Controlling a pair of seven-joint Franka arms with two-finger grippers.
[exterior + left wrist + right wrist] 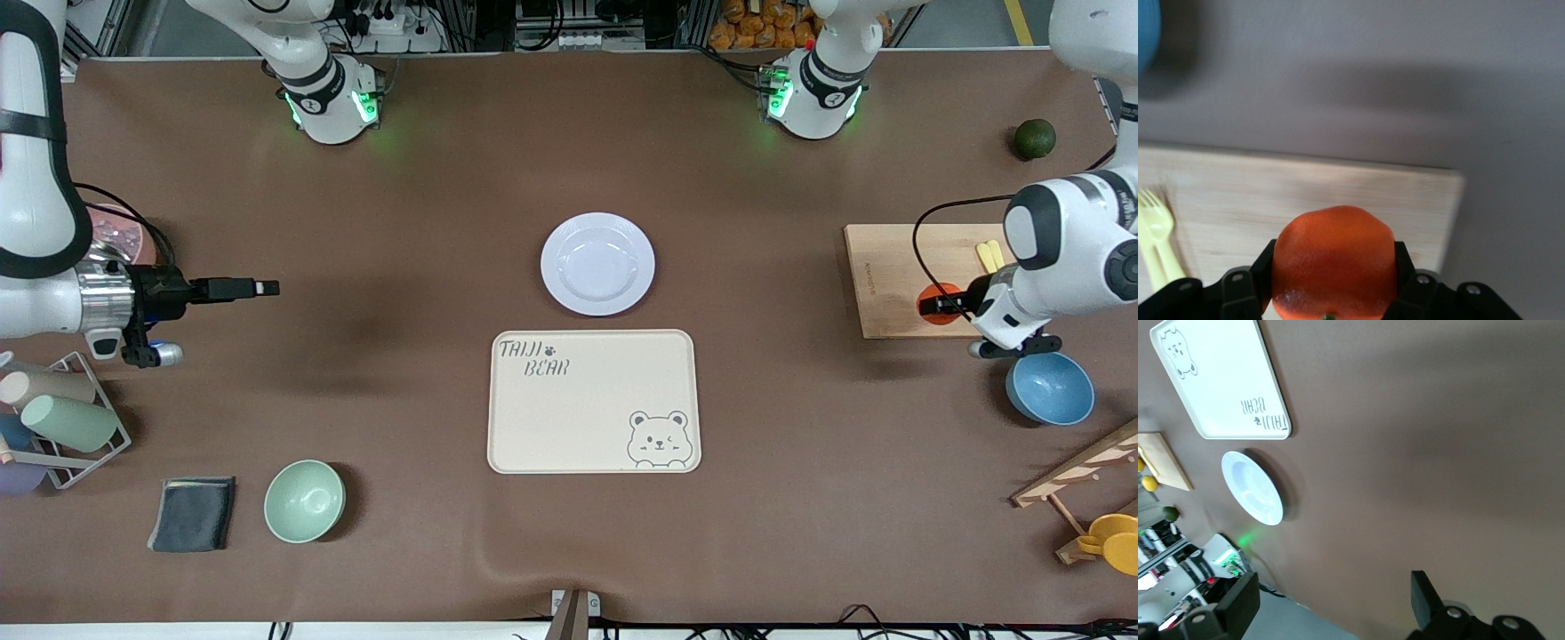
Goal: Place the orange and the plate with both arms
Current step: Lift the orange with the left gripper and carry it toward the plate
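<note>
The orange (943,292) is gripped in my left gripper (935,306), just over the wooden cutting board (889,276) at the left arm's end of the table. In the left wrist view the orange (1333,257) fills the space between both fingers (1263,267), with the board (1305,193) beneath. The lavender-white plate (597,264) lies at mid-table, farther from the front camera than the cream bear tray (594,402). My right gripper (265,288) hangs open and empty over bare table at the right arm's end. The right wrist view shows the plate (1253,488) and the tray (1218,377) some way off.
A blue bowl (1050,388) sits nearer the front camera than the board. A yellow fork (1155,227) lies on the board. There is a dark green fruit (1035,139), a green bowl (304,500), a dark cloth (193,513), a wire rack of cups (62,422) and a wooden rack (1085,471).
</note>
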